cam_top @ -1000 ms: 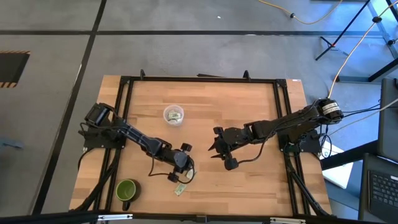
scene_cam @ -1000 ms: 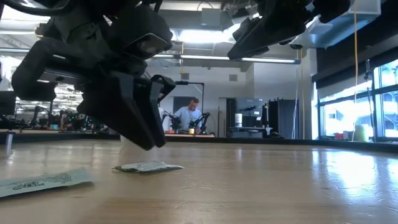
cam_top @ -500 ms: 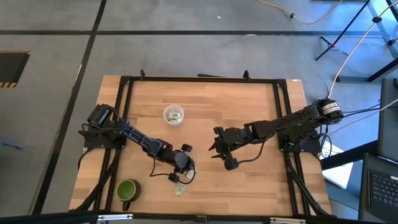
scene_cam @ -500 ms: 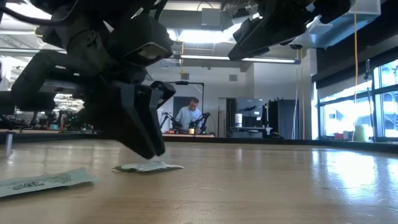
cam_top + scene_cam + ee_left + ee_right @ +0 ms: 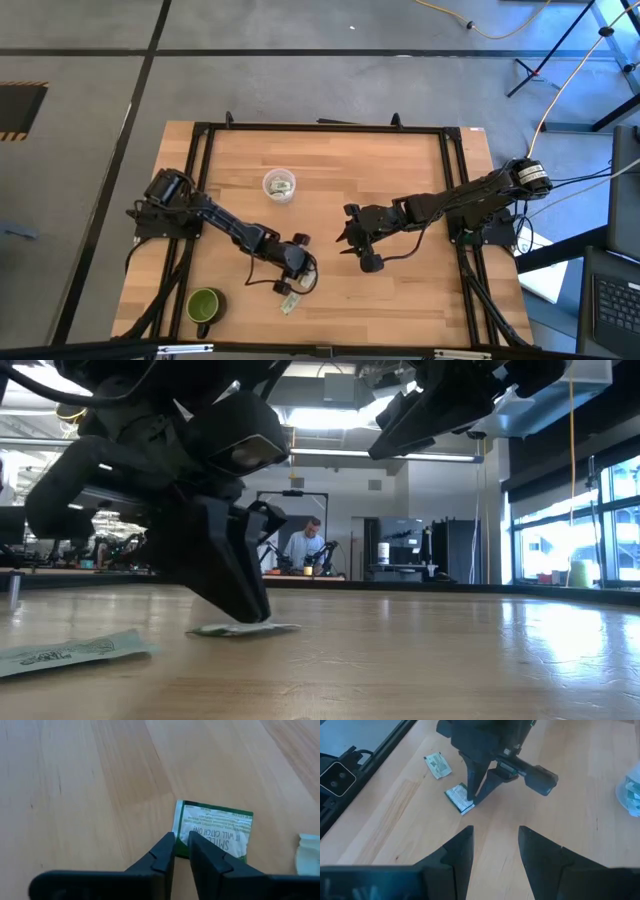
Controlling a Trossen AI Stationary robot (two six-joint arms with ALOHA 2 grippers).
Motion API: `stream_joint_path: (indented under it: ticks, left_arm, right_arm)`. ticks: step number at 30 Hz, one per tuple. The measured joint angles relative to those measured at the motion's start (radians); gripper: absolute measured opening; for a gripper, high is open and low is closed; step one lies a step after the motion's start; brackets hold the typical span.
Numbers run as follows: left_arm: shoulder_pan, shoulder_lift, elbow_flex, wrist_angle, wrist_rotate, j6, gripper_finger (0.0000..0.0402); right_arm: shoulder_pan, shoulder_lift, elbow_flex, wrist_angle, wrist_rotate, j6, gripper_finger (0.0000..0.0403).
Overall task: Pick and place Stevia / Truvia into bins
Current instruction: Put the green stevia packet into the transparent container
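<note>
A green and white Stevia sachet (image 5: 215, 829) lies flat on the wood near the table's near edge, also in the right wrist view (image 5: 460, 800) and the low view (image 5: 245, 628). My left gripper (image 5: 181, 842) stands on it from above, its fingers nearly together over the sachet's edge. A second sachet (image 5: 288, 305) lies flat just nearer the table's near edge (image 5: 437, 765). The clear cup (image 5: 279, 185) stands toward the far edge with sachets inside. My right gripper (image 5: 495, 842) hovers open near the table's middle (image 5: 350, 235), touching nothing. My left gripper has the sachet's short edge (image 5: 180, 820) between its two fingertips, with only a thin gap left. The fingers (image 5: 240, 595) come from above, slanting down. The sachet still lies flat on the table under them.
An opaque green mug (image 5: 204, 305) stands at the near left corner. A black frame rail (image 5: 320, 127) runs round the table. Bare wood lies between the two grippers and the cup. A person sits at a bench far behind the table (image 5: 303, 545).
My left gripper has come down and a little toward the near edge, and its fingertips now meet the sachet on the table. The sachet has stayed flat in about the same place. The right arm has kept still.
</note>
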State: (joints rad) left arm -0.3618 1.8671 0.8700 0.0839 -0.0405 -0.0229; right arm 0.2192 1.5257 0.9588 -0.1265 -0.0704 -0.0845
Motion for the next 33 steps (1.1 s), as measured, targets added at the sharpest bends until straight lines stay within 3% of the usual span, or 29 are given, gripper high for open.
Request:
stream_joint_path:
  ticks: [5, 15, 27, 30, 33]
  left_arm:
    - [0.005, 0.000, 0.000, -0.023, 0.017, -0.052, 0.0034]
    - [0.018, -0.027, -0.005, -0.032, 0.048, -0.015, 0.0003]
    - [0.024, -0.194, -0.010, -0.094, 0.064, 0.018, 0.0001]
    - [0.024, -0.281, -0.008, -0.147, -0.021, 0.034, 0.0001]
    - [0.024, -0.376, -0.008, -0.271, -0.279, 0.034, 0.0002]
  right_arm:
    - [0.000, 0.000, 0.000, -0.006, 0.000, 0.000, 0.0158]
    - [0.000, 0.000, 0.000, -0.023, 0.000, -0.002, 0.0158]
    - [0.000, 0.000, 0.000, -0.032, 0.000, -0.002, 0.0158]
    - [0.000, 0.000, 0.000, -0.037, 0.000, -0.002, 0.0158]
    - [0.000, 0.000, 0.000, -0.037, 0.000, -0.002, 0.0158]
